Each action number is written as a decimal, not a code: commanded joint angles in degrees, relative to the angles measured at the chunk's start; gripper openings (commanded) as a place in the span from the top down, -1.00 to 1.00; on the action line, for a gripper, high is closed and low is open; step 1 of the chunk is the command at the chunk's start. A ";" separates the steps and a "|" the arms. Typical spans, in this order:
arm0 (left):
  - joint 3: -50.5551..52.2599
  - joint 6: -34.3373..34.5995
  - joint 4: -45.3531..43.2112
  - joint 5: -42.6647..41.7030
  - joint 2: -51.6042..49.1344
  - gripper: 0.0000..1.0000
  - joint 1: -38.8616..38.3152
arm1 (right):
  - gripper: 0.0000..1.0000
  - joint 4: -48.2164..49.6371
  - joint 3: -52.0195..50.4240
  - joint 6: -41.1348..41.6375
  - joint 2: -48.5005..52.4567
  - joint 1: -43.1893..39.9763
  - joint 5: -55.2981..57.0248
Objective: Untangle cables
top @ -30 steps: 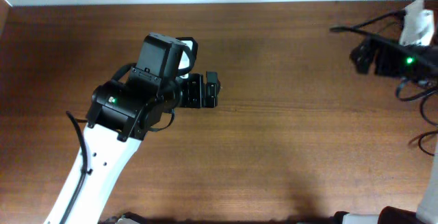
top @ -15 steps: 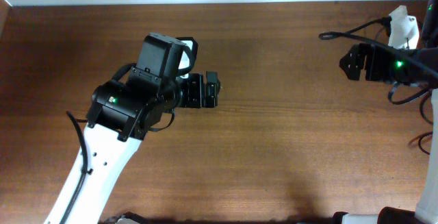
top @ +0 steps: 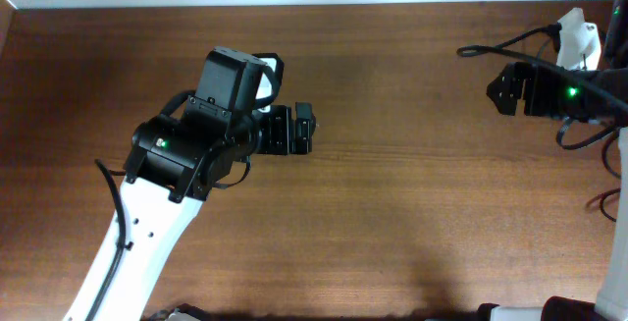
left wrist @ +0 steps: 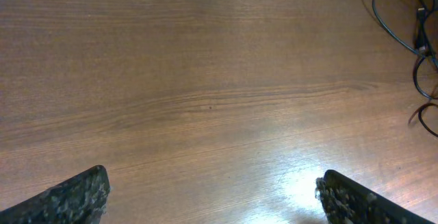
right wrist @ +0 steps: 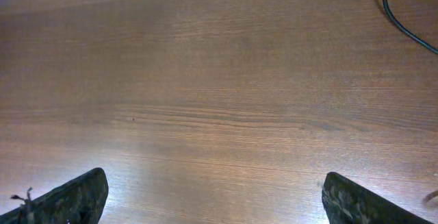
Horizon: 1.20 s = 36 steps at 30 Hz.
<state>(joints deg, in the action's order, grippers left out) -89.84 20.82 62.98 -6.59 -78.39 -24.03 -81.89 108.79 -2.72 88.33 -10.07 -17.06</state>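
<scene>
- Your table is brown wood with a fine straight grain. It has a smooth, slightly glossy finish, and the wrist views catch pale glare patches on it.
- Your left gripper sits left of centre in the overhead view, a blocky black head on a white arm.
- In the left wrist view its fingers are spread wide. The rough, speckled dark pads sit in the two lower corners, with only bare wood between them.
- Your right gripper is at the upper right of the overhead view, next to a small green light.
- Its fingers are also wide apart in the right wrist view, with the same gritty dark texture and plain wood between them.
- The cables are thin, round and black. They curl in loose overlapping loops in the upper right corner of the left wrist view, well apart from the fingers.
- A single slim strand crosses the upper right corner of the right wrist view.
- In the overhead view, dark loops lie along the right edge.
</scene>
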 commanded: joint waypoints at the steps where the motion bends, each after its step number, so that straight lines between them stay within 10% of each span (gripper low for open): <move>1: -0.20 -0.09 2.12 0.52 0.42 -0.98 0.07 | -0.98 0.00 -0.04 0.42 0.22 0.35 -0.31; 8: 10.78 -4.00 1.33 9.84 7.56 -0.97 0.07 | -0.98 0.00 -0.04 0.42 0.22 0.35 -0.31; 19: 78.82 -3.80 -56.17 -3.06 58.60 -0.98 12.20 | -0.98 0.00 -0.04 0.42 0.22 0.35 -0.31; 36: 89.35 -31.58 -58.86 -2.60 78.12 -0.98 24.30 | -0.98 0.00 -0.04 0.42 0.22 0.35 -0.31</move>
<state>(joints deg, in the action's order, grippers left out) -0.95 -8.45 3.92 -9.26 -0.84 -0.16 -81.91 108.75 -2.72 88.66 -10.07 -17.06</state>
